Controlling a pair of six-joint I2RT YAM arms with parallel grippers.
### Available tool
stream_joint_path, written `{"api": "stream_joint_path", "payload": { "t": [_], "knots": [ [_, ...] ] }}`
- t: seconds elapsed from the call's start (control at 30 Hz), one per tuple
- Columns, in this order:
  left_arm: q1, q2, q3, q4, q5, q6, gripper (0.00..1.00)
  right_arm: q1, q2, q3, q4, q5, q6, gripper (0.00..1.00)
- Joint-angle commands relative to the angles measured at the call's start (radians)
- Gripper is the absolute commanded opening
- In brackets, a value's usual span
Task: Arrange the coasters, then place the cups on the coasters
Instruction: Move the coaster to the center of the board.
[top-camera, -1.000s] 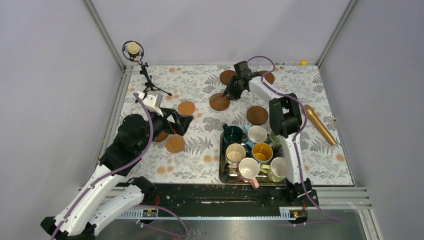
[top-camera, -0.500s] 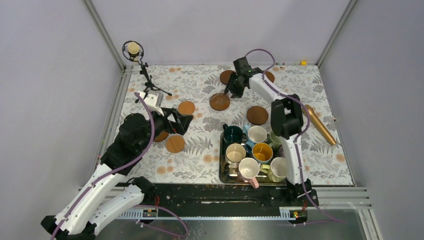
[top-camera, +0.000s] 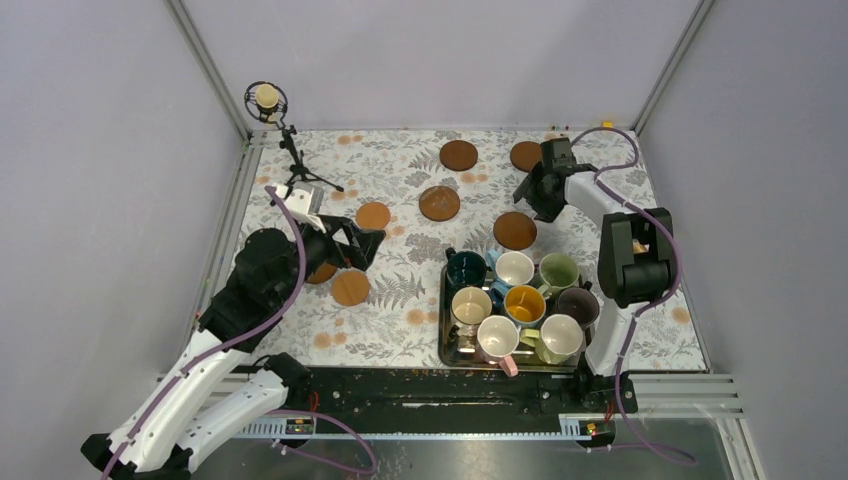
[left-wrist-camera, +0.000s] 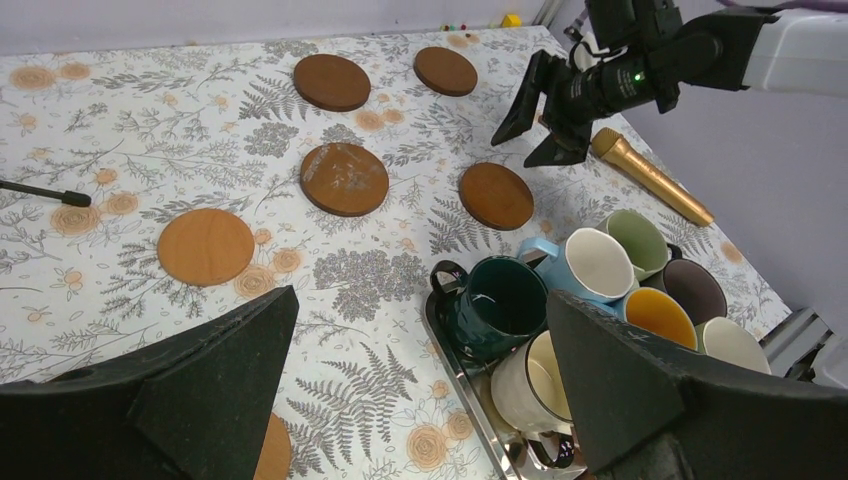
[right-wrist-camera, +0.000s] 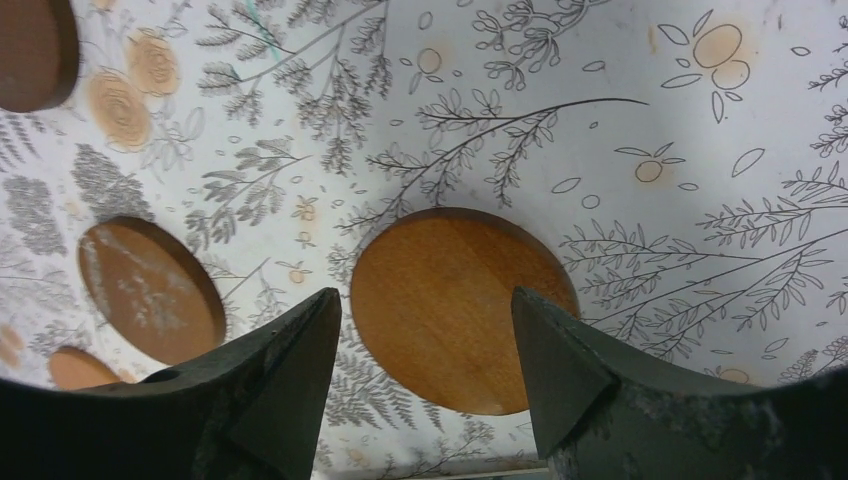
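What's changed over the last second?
The right hand swung right from the scuffed round brown coaster to hover over the plain brown coaster beside the steel tray, opening wider, empty. The ceramic mugs and open left hand stayed put.

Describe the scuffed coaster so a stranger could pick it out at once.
Start at the steel tray of mugs on the floral table. Just beyond its far-left corner lies a dark brown coaster. Unlike the other coasters, its top bears whitish scuff marks.
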Motion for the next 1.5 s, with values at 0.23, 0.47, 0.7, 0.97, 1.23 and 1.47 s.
{"api": "stream_joint_path", "payload": {
  "t": [0.23, 0.47, 0.7, 0.97, 1.23, 1.47],
  "knots": [
    [-0.005, -0.025, -0.003, 0.054, 0.012, 0.002, 0.99, -0.034, -0.007, -0.040, 0.040, 0.065, 0.016, 0.74],
    [-0.005, -0.025, -0.003, 0.054, 0.009, 0.004, 0.99, -0.036, 0.037, -0.021, 0.033, 0.063, 0.019, 0.74],
    [-0.004, -0.024, -0.003, 0.056, 0.007, 0.004, 0.99, -0.039, 0.057, 0.018, -0.032, 0.044, 0.081, 0.74],
    [-0.005, -0.029, -0.002, 0.057, 0.008, 0.004, 0.99, -0.038, 0.020, -0.052, -0.001, 0.029, 0.160, 0.73],
    [-0.004, -0.033, -0.002, 0.056, 0.009, 0.004, 0.99, -0.029, 0.058, 0.010, -0.034, 0.013, 0.168, 0.71],
    [-0.004, -0.038, -0.006, 0.057, -0.004, 0.006, 0.99, 0.011, 0.139, 0.090, -0.033, -0.105, 0.168, 0.66]
  ]
}}
